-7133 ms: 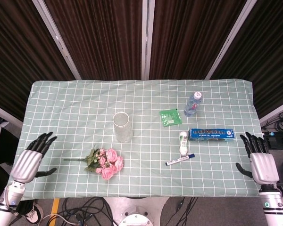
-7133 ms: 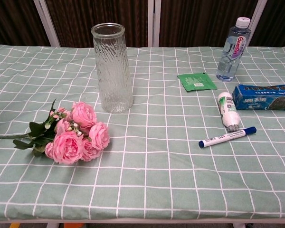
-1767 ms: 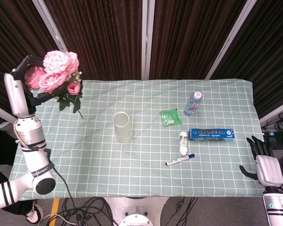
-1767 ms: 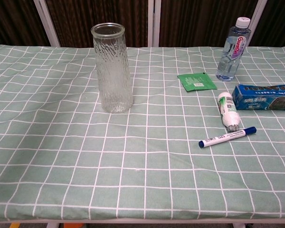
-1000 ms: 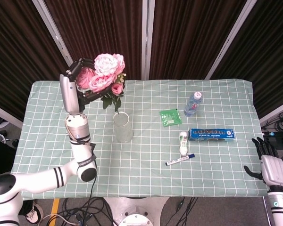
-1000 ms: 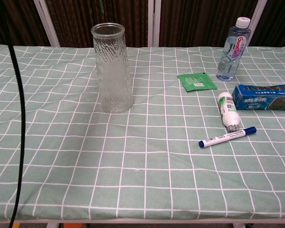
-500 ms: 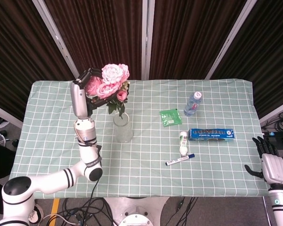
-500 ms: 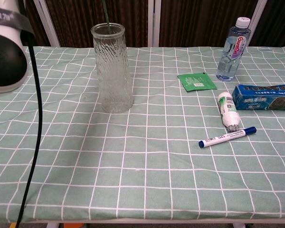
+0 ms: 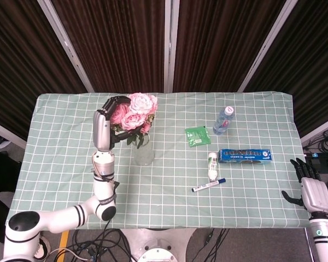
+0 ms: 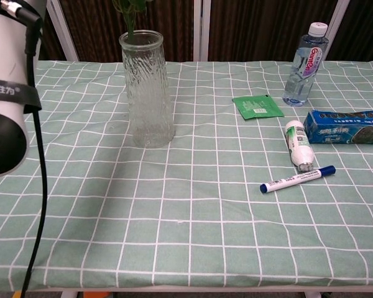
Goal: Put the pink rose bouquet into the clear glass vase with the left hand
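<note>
My left hand [image 9: 110,117] is raised over the table and grips the pink rose bouquet [image 9: 135,115] just below its blooms. The bouquet hangs directly above the clear glass vase [image 9: 144,153], its leaves at the rim. In the chest view the green stem and leaves [image 10: 128,11] enter the mouth of the vase [image 10: 148,93]; the blooms and the hand are out of that frame, only the white left forearm [image 10: 6,87] shows. My right hand [image 9: 312,191] rests open beyond the table's right front corner.
On the green checked cloth lie a water bottle [image 9: 224,120], a green packet [image 9: 198,136], a blue biscuit box [image 9: 244,155], a small white bottle [image 9: 212,165] and a blue marker [image 9: 208,185], all right of the vase. Black cable [image 10: 38,186] hangs from my left arm.
My left hand has carried the bouquet right and up; it now sits over the vase, with stem and leaves at the rim. The right hand has barely moved.
</note>
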`<state>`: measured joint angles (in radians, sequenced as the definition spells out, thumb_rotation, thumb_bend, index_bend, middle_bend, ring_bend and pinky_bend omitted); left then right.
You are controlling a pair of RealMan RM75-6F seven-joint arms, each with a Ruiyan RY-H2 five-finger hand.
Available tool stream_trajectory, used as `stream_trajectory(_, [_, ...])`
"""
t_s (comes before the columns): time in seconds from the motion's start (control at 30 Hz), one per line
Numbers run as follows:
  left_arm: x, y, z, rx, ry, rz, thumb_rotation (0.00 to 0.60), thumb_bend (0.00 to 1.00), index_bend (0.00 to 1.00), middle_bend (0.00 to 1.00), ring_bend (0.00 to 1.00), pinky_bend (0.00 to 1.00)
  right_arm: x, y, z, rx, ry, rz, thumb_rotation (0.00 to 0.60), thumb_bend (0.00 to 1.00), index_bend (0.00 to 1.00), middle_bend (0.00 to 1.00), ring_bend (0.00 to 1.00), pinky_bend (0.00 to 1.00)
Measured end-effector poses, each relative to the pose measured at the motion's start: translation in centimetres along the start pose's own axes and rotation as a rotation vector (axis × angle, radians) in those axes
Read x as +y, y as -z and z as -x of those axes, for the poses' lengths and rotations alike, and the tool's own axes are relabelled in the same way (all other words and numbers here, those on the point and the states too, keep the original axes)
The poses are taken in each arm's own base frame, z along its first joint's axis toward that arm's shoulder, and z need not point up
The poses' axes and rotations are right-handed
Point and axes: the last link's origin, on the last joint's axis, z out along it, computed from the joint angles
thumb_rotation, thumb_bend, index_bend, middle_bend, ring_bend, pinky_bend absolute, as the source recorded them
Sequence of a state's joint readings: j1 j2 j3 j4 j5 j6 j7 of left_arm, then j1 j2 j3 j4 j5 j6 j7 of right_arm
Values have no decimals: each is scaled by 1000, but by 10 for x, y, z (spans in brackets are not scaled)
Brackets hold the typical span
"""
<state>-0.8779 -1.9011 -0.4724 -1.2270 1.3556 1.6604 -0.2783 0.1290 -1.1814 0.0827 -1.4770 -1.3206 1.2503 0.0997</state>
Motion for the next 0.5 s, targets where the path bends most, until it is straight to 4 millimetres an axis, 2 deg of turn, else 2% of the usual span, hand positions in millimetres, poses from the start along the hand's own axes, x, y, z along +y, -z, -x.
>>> stream_trajectory(0.1, [0,5,-1,-17,7,0,600,113,195,248,227,384,0,0,1,-7,1,3,600,154,0,0,0,0])
stream_trajectory(0.2, [1,9,-1,-33,14,6,600,73,125,105,113,248,0,-1,2,-9,0,3,600,154,0,0,0,0])
stream_trajectory(0.23, [1,10,-2,-35,20,4,600,64,119,83,102,230,0,-1,2,-9,0,3,600,154,0,0,0,0])
stream_trajectory(0.5, [-1,14,-7,-50,48,5,600,0,97,1,35,140,0,-2,3,-10,-3,2,600,154,0,0,0,0])
